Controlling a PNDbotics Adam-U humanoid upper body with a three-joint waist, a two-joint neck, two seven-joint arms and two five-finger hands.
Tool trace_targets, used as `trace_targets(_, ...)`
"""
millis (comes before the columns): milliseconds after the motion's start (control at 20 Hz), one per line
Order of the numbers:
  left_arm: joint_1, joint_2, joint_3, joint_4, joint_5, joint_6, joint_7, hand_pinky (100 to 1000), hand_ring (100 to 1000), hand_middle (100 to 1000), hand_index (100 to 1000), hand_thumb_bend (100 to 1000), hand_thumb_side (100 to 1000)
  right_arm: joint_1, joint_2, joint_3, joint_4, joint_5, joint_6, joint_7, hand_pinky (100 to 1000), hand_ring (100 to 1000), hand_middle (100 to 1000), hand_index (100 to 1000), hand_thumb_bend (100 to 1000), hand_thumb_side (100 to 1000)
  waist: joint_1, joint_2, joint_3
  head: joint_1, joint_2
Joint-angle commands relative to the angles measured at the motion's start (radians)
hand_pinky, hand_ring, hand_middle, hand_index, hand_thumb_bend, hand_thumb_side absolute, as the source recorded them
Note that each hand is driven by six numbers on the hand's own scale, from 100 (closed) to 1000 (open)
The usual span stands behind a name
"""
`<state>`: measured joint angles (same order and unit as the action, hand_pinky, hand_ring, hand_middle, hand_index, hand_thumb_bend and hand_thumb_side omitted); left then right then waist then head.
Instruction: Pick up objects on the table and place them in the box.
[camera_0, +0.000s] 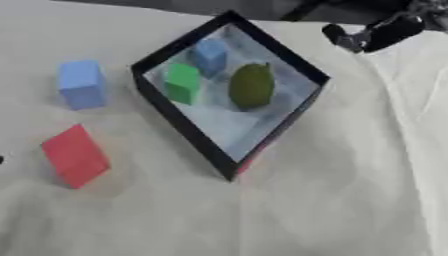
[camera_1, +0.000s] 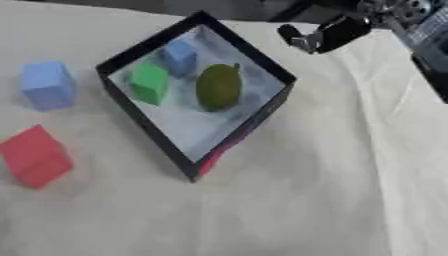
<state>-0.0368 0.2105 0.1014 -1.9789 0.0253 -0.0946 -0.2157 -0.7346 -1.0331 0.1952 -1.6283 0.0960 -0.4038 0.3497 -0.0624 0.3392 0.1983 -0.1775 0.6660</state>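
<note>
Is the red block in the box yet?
Out. The red block lies on the cloth left of the box, beyond its black wall.

1. Right hand (camera_1: 319, 34) at 1 o'clock: only dark fingers show, blurred; the rest runs out past the top edge. Whether they curl or lie straight cannot be told.
2. Left hand: nothing but a tiny dark speck at the 9 o'clock edge of the left eye view, unidentifiable.
3. Red-pink print shows on the box's outer wall near its 6 o'clock corner; mostly hidden, shape unclear.
4. Olive-green object (camera_0: 252, 86) in the box: blurred, rounded, kind not certain.
5. Right arm parts at the 2 o'clock corner of the right eye view are cut off.
</note>
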Motion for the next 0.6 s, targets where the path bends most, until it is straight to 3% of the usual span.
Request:
trace_targets(50, -0.015, 0.071, 0.009, -0.021, 0.024, -0.052, 0.018, 915, 805, 785, 802, 100, 734, 0.060, -0.052, -0.107, -0.126, -0.070, 0.072, -0.078, 887, 805, 754, 875, 100, 100, 0.025, -0.041, -0.007, 0.011, 0.001)
trace_targets(300, -0.033, 0.192, 0.029, -0.021, 0.051, -0.160, 0.079, 917, 834, 819, 813, 100, 648, 0.215, -0.014, -0.239, -0.248, -0.138, 0.154, -0.200, 893, 793, 746, 864, 100, 105, 0.051, -0.045, -0.029, 0.031, 0.003)
trace_targets(500, -0.031, 0.294, 0.032, -0.021, 0.036, -0.188, 0.114, 928, 861, 839, 829, 100, 615, 0.313, 0.019, -0.305, -0.293, -0.167, 0.192, -0.257, 901, 794, 749, 866, 100, 392, 0.069, -0.045, -0.040, 0.048, 0.003)
trace_targets(600, -0.026, 0.337, 0.027, -0.021, 0.015, -0.180, 0.108, 936, 874, 851, 844, 100, 610, 0.355, 0.046, -0.335, -0.311, -0.180, 0.203, -0.274, 905, 792, 747, 864, 100, 415, 0.075, -0.044, -0.044, 0.057, 0.004)
